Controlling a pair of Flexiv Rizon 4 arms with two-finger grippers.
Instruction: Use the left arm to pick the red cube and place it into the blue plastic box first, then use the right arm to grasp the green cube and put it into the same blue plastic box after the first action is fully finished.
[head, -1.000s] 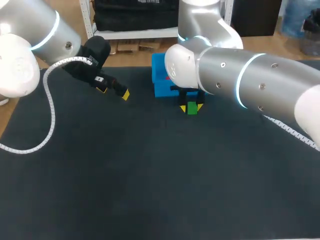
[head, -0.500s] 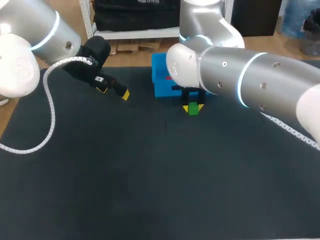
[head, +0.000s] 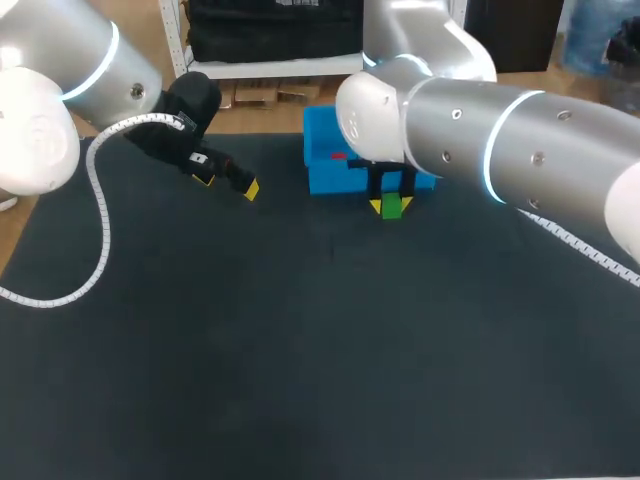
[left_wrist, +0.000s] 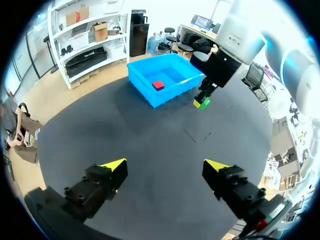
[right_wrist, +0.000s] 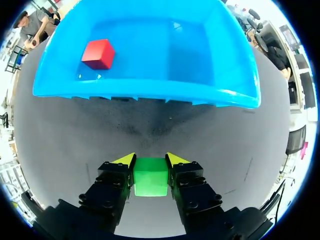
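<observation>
A dark mat (head: 300, 350) covers the table, with a wooden floor strip showing past its far edge in the upper part of the head view. The right gripper (right_wrist: 150, 159) is clamped on the green cube (right_wrist: 150, 176), one yellow-tipped finger pressed against each side face, so the cube sits squarely between them. Just ahead of those fingers stands the long front wall of the blue plastic box (right_wrist: 145, 92), close to the cube but not touching it. Inside the box, the red cube (right_wrist: 98, 53) lies on the floor near the near left corner. In the head view this group sits in the upper middle of the frame, the cube on the near side of the box, with the right arm (head: 500, 140) sweeping in from the right edge and hiding part of the box. The left gripper (left_wrist: 165, 167) hangs over bare mat with its fingers spread wide and nothing between them; in the head view it lies in the upper left, well apart from the box, at the end of the left arm (head: 60, 70).
</observation>
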